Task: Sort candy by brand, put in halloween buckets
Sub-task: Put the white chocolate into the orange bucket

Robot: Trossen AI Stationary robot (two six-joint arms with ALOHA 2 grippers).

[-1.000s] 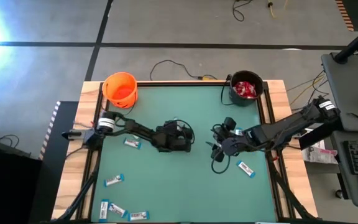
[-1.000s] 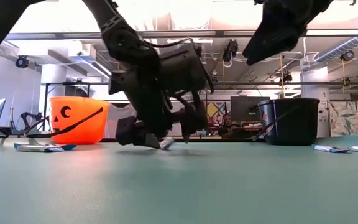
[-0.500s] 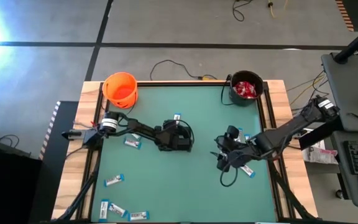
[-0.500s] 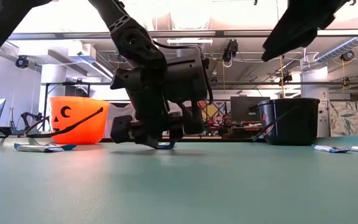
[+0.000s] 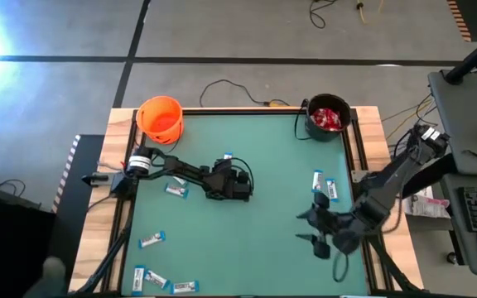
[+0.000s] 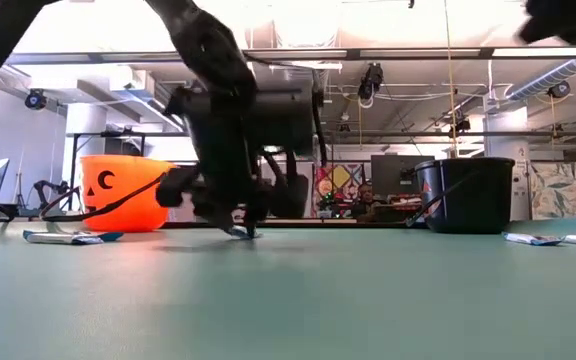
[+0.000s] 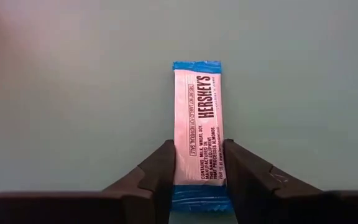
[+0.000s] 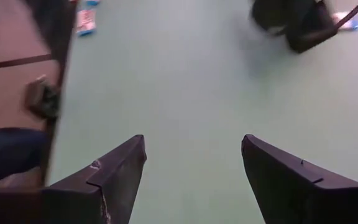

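Green table mat [image 5: 263,248] under both arms, concrete floor around. Orange bucket [image 5: 160,118] at far left corner, black bucket [image 5: 328,116] at far right, red packets [image 5: 327,118] inside it. Left gripper [image 7: 197,163] mid-table, fingers [image 7: 157,171] clamped on the sides of a blue-and-white bar [image 7: 197,129], one end sticking out past the fingertips. Right gripper [image 5: 320,230] near the right edge, jaws spread, holding nothing. Two bars [image 5: 325,186] lie just beyond it. More bars left: one [image 5: 175,191] beside the left arm, one [image 5: 151,240] nearer, three at the near edge
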